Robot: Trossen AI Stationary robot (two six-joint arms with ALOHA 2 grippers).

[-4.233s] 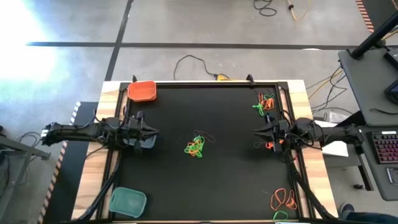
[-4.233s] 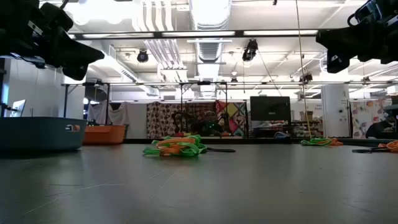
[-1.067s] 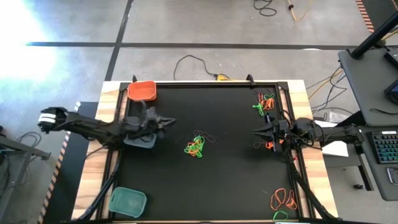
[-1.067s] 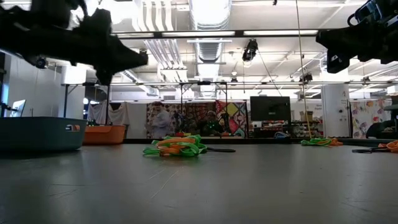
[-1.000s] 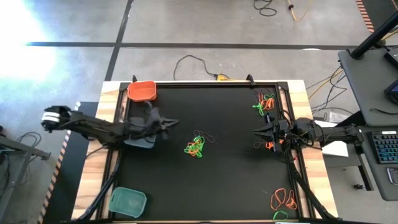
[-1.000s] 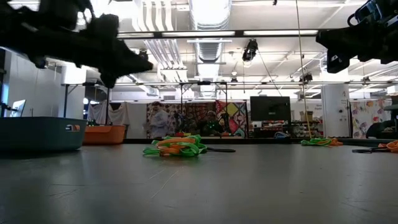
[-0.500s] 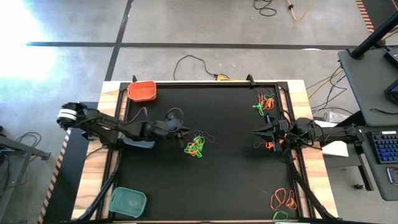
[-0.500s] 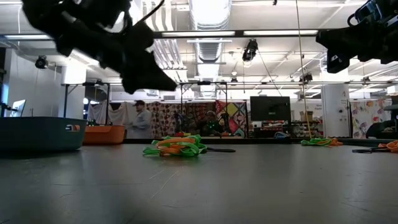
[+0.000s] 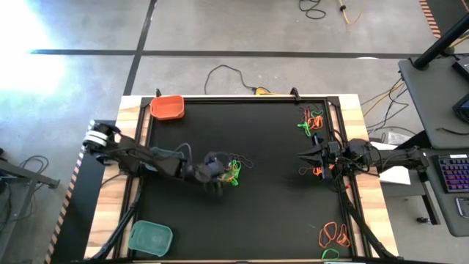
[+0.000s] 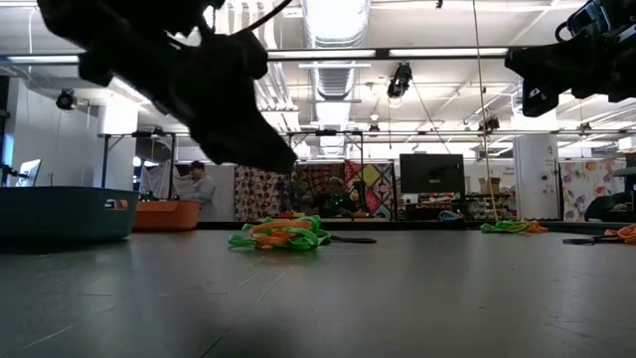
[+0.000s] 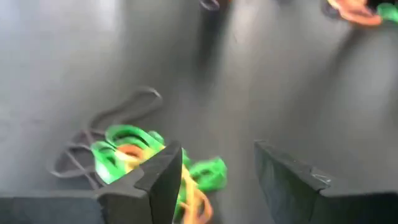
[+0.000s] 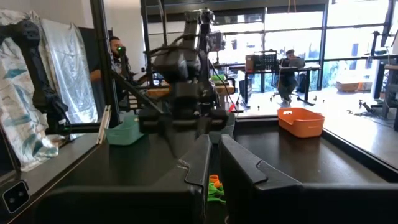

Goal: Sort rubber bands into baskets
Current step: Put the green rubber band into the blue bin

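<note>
On the left, I see the teal basket (image 9: 151, 237) at the near corner of the worktop (image 9: 271, 213) and the orange basket (image 9: 168, 107) at the far corner. My left hand (image 9: 217, 174) hangs with its fingers spread over the left edge of the central rubber bands (image 9: 231, 171), a green, orange and black tangle. My right hand (image 9: 305, 155) waits at the right edge, fingers nearly together and empty, with more bands (image 9: 314, 119) beyond it.

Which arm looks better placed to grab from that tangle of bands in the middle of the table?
The left. The left gripper hangs open right beside the middle rubber bands, while the right gripper waits near the table's right edge.
</note>
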